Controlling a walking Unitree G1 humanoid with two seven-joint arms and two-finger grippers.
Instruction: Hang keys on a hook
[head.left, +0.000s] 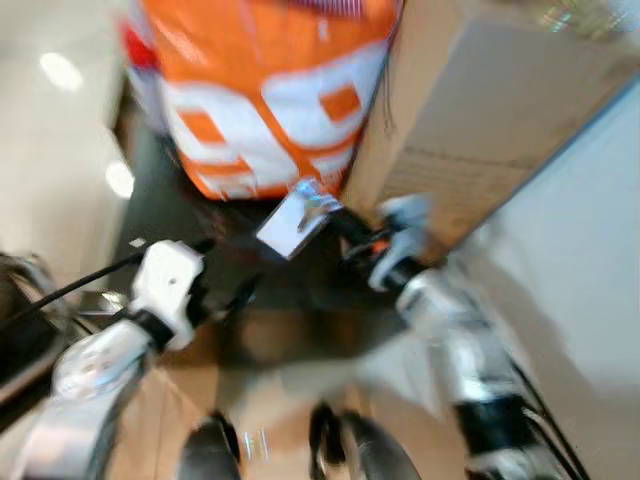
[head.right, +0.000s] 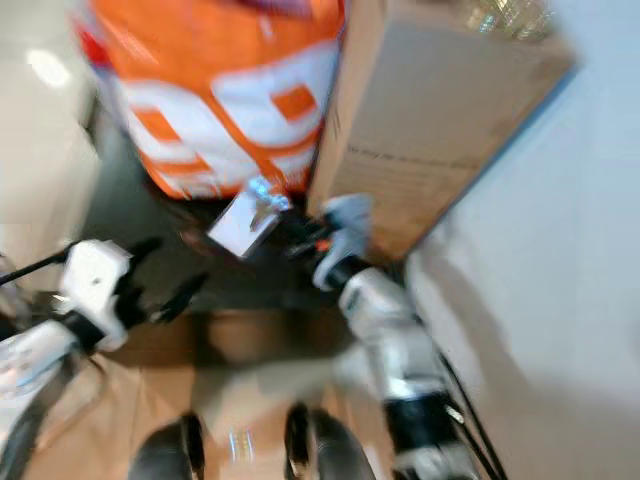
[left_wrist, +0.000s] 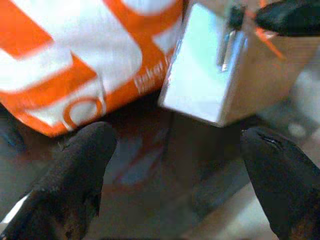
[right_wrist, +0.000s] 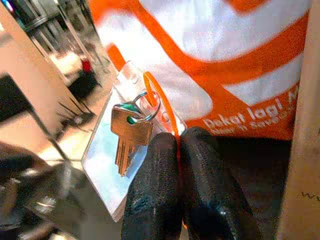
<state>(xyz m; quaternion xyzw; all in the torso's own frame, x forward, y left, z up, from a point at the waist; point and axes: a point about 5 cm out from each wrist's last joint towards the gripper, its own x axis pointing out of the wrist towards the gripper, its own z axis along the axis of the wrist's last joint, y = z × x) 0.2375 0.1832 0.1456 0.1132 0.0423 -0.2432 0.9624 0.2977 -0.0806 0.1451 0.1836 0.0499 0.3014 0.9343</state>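
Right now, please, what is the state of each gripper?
Left gripper: open, holding nothing.
Right gripper: shut on the orange strap of the keys.

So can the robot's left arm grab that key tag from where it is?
Probably yes. The left gripper is open, and the key tag hangs from the right gripper just ahead with nothing between them.

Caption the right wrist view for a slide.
Right claw pinches the orange strap of a brass key and clear tag before an orange bag.
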